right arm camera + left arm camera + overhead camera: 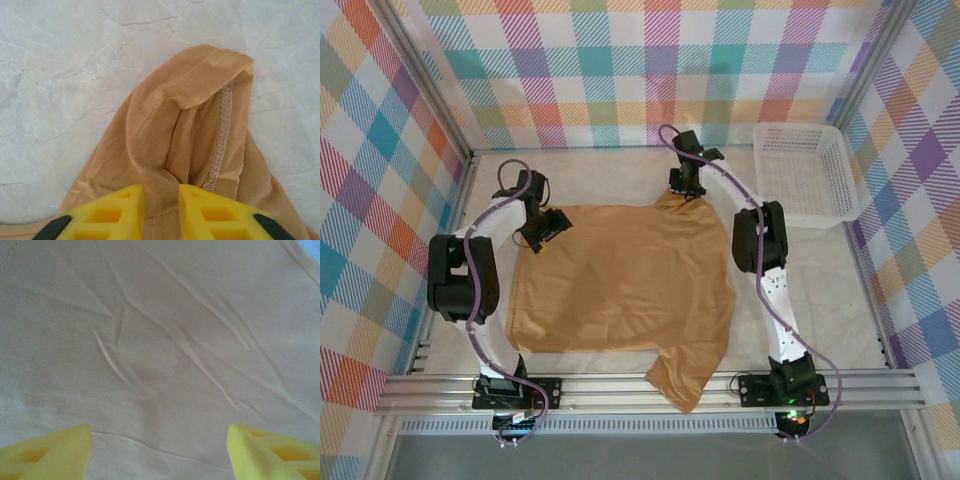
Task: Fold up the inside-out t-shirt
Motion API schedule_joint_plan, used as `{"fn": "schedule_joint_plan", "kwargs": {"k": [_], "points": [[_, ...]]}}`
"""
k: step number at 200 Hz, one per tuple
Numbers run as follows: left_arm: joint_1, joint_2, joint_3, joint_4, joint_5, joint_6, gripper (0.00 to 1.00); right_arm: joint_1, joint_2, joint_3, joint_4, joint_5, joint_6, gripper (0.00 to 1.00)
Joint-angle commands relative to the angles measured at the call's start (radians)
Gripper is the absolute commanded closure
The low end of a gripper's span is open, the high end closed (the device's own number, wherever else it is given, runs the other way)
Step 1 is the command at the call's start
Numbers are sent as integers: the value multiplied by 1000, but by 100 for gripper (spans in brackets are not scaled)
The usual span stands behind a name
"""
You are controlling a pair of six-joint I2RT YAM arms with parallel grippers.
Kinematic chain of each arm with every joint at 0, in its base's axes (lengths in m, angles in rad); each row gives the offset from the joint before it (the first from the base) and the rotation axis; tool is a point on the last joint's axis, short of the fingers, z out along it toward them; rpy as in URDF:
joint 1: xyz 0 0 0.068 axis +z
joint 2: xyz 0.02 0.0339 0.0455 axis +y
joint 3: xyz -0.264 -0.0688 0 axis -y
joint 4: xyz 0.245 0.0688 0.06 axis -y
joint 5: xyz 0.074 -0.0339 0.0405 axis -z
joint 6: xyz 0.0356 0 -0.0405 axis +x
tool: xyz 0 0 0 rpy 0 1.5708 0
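With the inside-out t-shirt (620, 280) spread flat on the table (825, 300), the right gripper (161, 194) part open over its far edge and the left gripper (159, 435) gaping above cloth, lifting may slip that pinch free.

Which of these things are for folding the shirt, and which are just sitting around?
For the job:
- inside-out t-shirt, tan
- right gripper, part open over the shirt's far edge
- left gripper, open over the cloth

Just lying about:
- white mesh basket, far right corner
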Motion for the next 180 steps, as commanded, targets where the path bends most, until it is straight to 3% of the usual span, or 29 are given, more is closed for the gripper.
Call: {"fn": "schedule_joint_plan", "kwargs": {"k": [1,16,141,156,180], "points": [[3,7,18,-17,1,22,28,-7,24,66,-67,20,-19,67],[3,6,17,-17,-3,25,28,-7,25,61,-73,30,-29,62],[4,-35,28,-39,-16,33,28,-8,50,8,-64,-7,-3,65],[4,-35,32,-43,-19,35,28,-7,47,-1,-59,-8,2,71],[4,-38,33,-43,-22,35,28,-7,30,-7,-48,-1,3,91]]}}
